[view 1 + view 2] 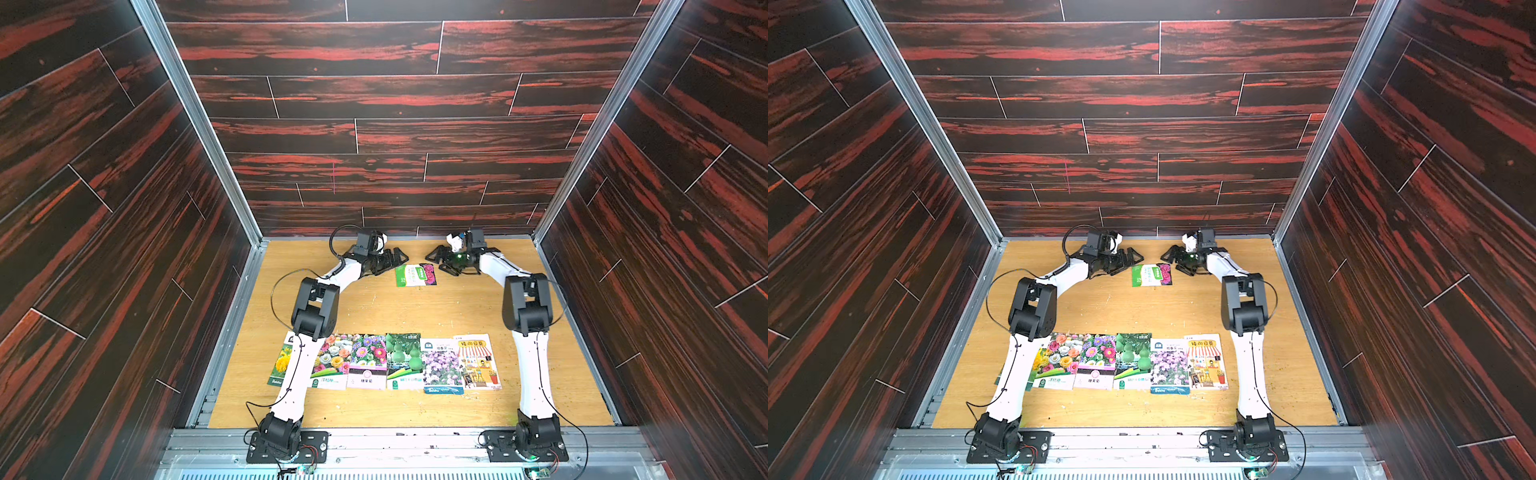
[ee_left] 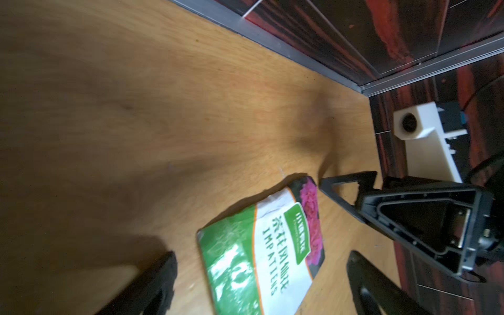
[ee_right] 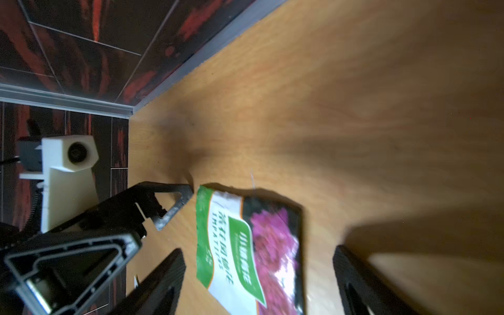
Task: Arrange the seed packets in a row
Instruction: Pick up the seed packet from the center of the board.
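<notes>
Since the loose packet (image 1: 415,275) lies flat on the surface (image 1: 395,316) at the back, well apart from the row (image 1: 365,361), it likely handles as thin, light and slick, so an edge pinch suits. The left fingers (image 2: 161,283) and right fingers (image 3: 351,272) stand spread beside it, empty.

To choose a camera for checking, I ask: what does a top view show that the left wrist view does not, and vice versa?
Only the top view: a row of six glossy printed seed packets near the arm bases. Only the left wrist view: the readable word IMPATIENS. Both: the lone green, white and magenta seed packet, flat on the wooden table, beside the open right gripper.
</notes>
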You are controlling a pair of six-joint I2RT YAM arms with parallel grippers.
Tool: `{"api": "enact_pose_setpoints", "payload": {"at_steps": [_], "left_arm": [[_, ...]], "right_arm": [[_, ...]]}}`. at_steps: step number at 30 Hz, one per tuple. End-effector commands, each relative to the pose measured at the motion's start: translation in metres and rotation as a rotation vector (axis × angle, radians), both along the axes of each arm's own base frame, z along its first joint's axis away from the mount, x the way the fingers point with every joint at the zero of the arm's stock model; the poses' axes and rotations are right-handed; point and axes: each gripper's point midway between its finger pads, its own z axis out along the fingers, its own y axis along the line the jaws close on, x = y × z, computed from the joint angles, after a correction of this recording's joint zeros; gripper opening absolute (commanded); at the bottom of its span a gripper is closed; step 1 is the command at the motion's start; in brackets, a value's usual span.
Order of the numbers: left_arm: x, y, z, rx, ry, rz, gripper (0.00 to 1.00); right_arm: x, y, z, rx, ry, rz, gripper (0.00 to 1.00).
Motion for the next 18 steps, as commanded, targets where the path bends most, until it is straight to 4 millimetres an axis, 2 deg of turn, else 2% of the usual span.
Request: {"api": "enact_pose_setpoints", "payload": {"at_steps": [1, 3, 6, 11, 15, 18], "left_arm": [[-0.032, -0.013, -0.038, -0.048, 0.209, -0.036, 0.98], [-0.039, -0.022, -0.032, -0.097, 0.216, -0.058, 0.97], [-0.052, -0.026, -0.025, -0.15, 0.223, -0.063, 0.91], [-0.064, -0.024, -0.002, -0.204, 0.2, -0.071, 0.63], [-0.074, -0.016, 0.009, -0.185, 0.176, -0.062, 0.61], [-0.081, -0.006, 0.014, -0.167, 0.164, -0.049, 0.64]], "right_arm": [[-0.035, 0.033, -0.037, -0.008, 0.144, 0.097, 0.87], [-0.042, 0.043, -0.033, 0.045, 0.144, 0.118, 0.87], [-0.049, 0.047, -0.027, 0.095, 0.133, 0.113, 0.87], [-0.054, 0.04, -0.015, 0.125, 0.098, 0.083, 0.86], [-0.055, 0.027, 0.003, 0.176, 0.067, 0.048, 0.8], [-0.065, 0.02, 0.02, 0.223, 0.054, 0.052, 0.67]]}}
